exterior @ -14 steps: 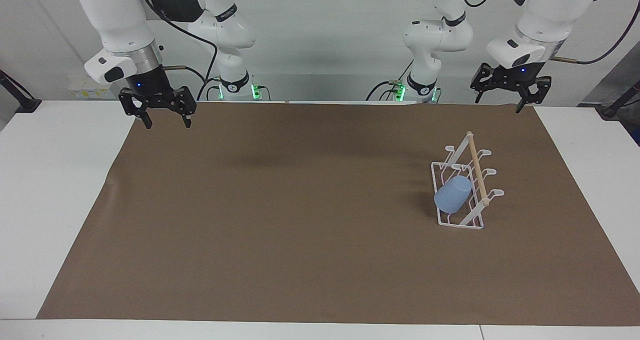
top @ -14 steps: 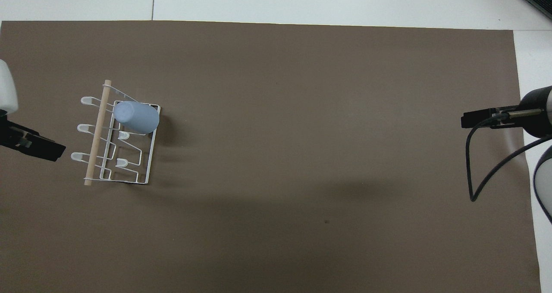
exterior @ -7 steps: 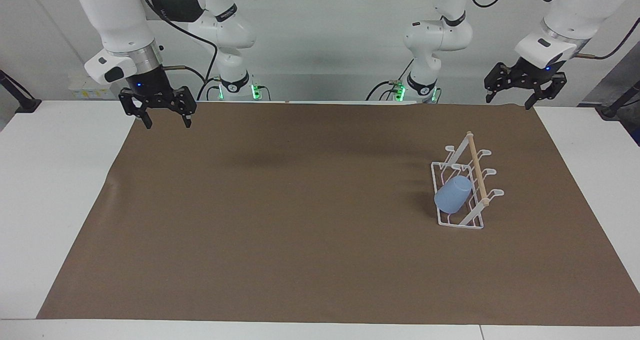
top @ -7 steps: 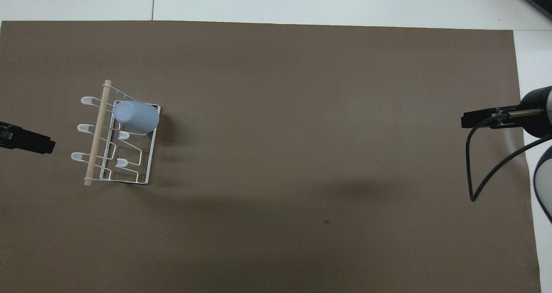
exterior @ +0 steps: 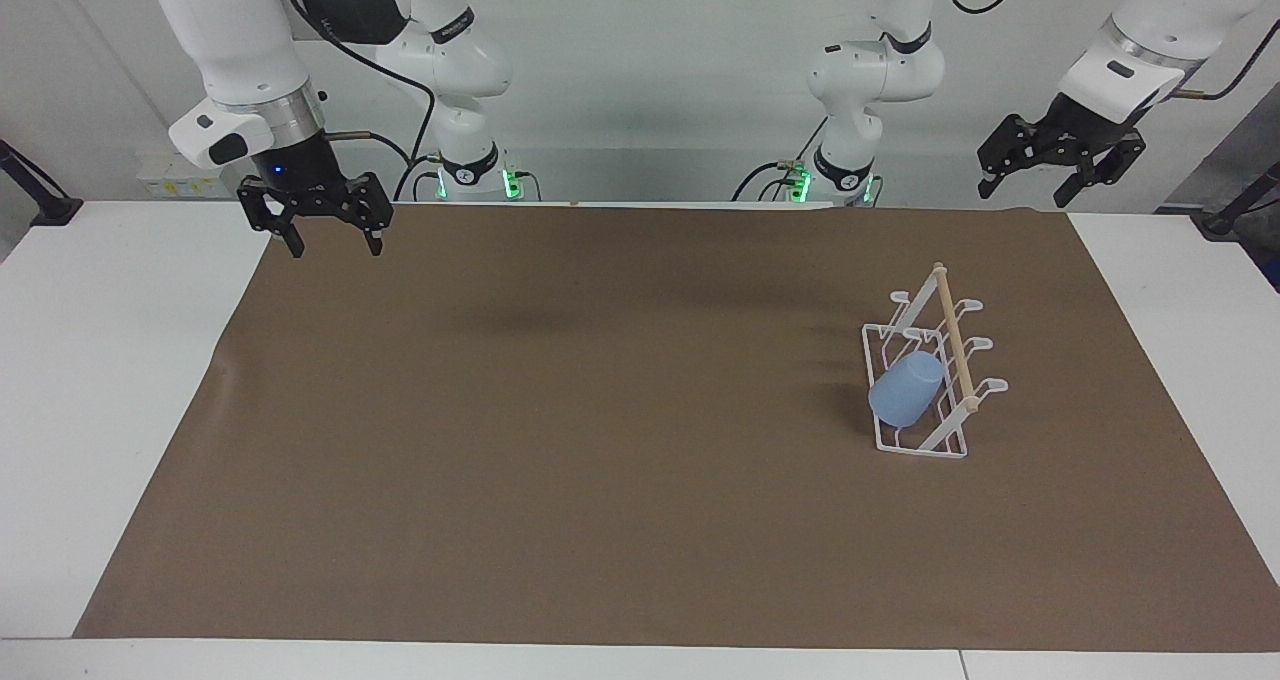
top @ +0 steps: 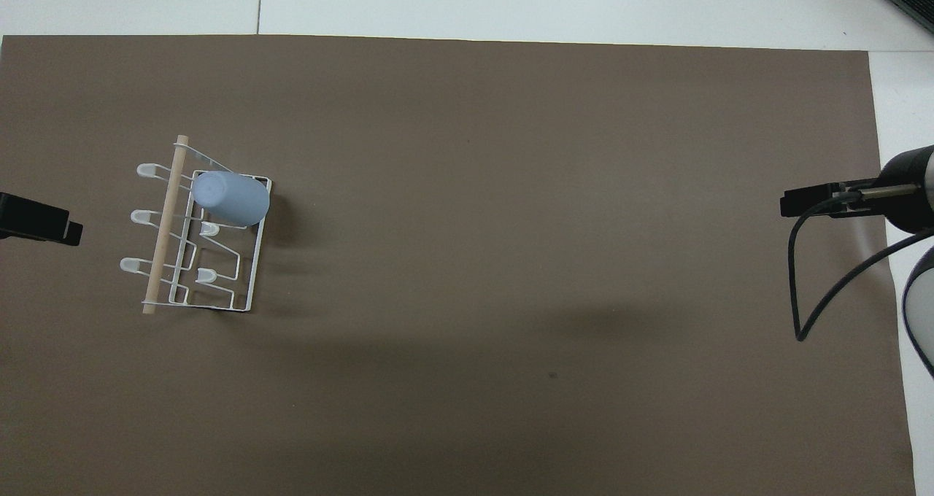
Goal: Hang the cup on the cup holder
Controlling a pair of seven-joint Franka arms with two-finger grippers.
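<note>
The right gripper (exterior: pixel 330 248) hangs empty, jaws apart, over the mat's corner at its own arm's end. A matte brown mat (exterior: pixel 600 440) spreads smooth and bare around the white wire cup holder (exterior: pixel 918 380), which stands on it. The pale-blue tapered cup (exterior: pixel 906 389) sits tilted on a prong. The left gripper (exterior: pixel 1055 185) hangs above the mat's edge, fingers spread, empty.

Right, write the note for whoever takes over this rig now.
Left gripper: open, empty, raised at the left arm's end of the table.
Right gripper: open, empty, waiting over the mat's corner at the right arm's end.
Cup: upside down on a prong of the cup holder, tilted, on the side toward the right arm.
Done: cup hung. Left: nothing apparent.
</note>
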